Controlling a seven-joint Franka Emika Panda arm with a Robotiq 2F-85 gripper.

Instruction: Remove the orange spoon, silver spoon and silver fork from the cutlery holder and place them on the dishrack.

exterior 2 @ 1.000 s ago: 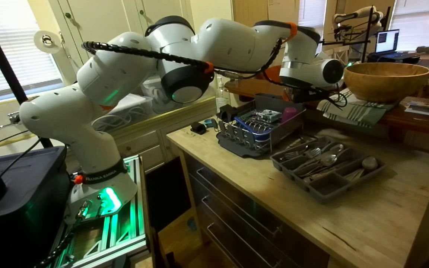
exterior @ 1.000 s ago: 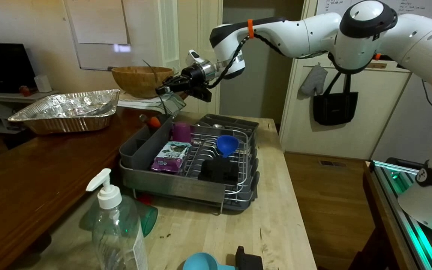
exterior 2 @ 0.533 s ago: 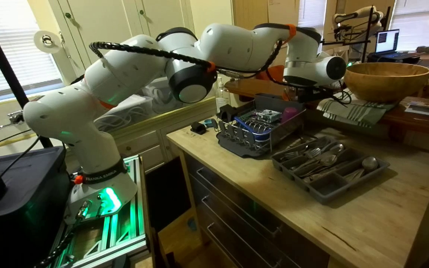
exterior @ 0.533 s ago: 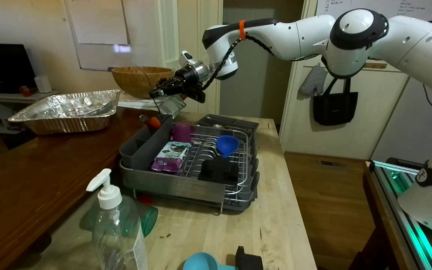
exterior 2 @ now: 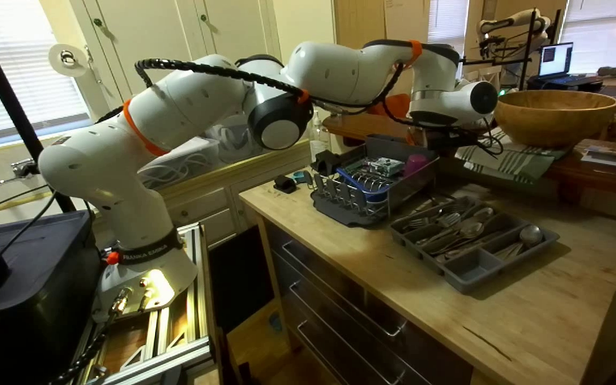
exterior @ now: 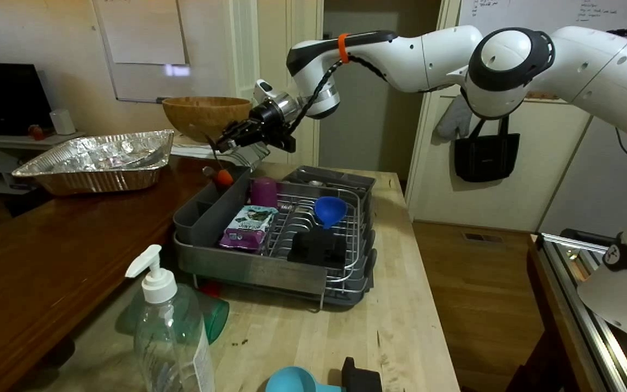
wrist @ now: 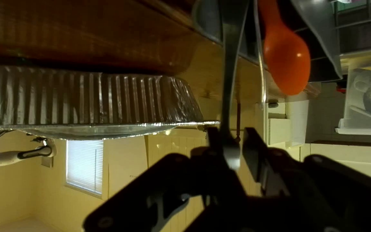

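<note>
The dark grey cutlery holder (exterior: 196, 231) stands along one side of the silver dishrack (exterior: 259, 272). The orange spoon (exterior: 223, 178) stands in it, head up; it also shows in the wrist view (wrist: 287, 61). My gripper (exterior: 225, 144) is just above the holder, angled down. In the wrist view, the gripper (wrist: 232, 130) is partly open around the end of a silver utensil (wrist: 230, 58). A gap shows between this utensil and one finger; I cannot tell if it is spoon or fork. A second thin silver utensil (wrist: 259, 61) stands between it and the orange spoon.
The crinkled foil pan (exterior: 101, 177) and wooden bowl (exterior: 204, 117) stand on the higher brown surface beside the gripper. The rack holds a purple cup (exterior: 263, 191), a packet (exterior: 248, 226) and a blue scoop (exterior: 331, 209). A cutlery tray (exterior 2: 471, 266) lies beside the rack.
My gripper has come down and shifted towards the foil pan's side, tipping more downward over the holder. The light at the arm's base has turned from green to whitish. The rack's contents have not moved.
</note>
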